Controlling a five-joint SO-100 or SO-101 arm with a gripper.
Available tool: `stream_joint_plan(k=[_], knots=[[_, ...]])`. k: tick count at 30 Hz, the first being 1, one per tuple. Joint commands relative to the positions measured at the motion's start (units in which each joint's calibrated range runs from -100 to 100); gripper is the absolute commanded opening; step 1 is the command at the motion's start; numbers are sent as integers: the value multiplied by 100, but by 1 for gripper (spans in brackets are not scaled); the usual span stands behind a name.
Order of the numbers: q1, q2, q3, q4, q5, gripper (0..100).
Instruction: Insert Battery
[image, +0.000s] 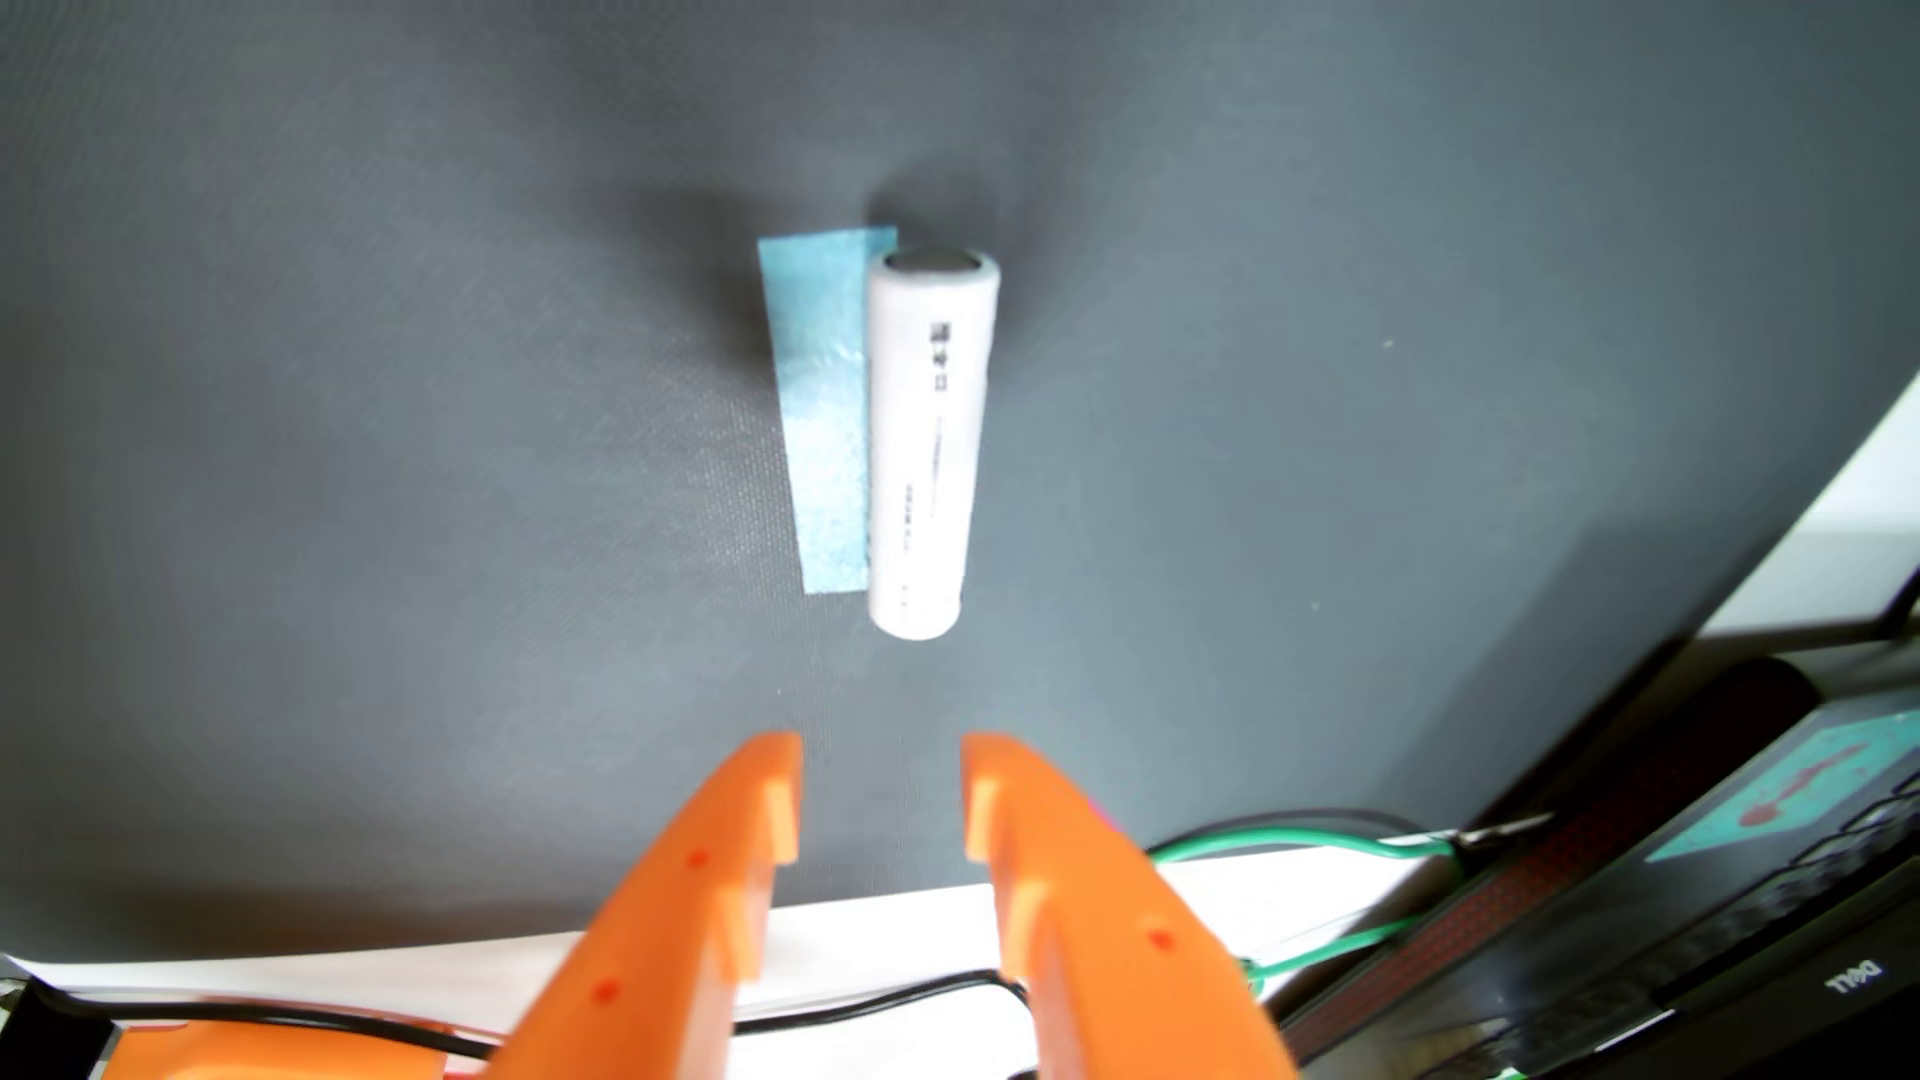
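Battery lies beside blue tape on the grey mat, beyond the empty, parted orange hand.

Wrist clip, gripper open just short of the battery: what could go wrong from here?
1. The white cylindrical battery lies loose on the dark mat; a finger nudge could roll it off the blue tape strip.
2. The open orange gripper gap looks barely wider than the cell, so a fingertip may land on it.
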Motion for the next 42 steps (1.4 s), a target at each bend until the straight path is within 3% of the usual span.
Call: stream_joint_plan(k=[1,8,42], knots=[[24,16,-195,-41,25,11],[-70,25,129,-499,46,14],[-70,1042,-231,-490,169,14]])
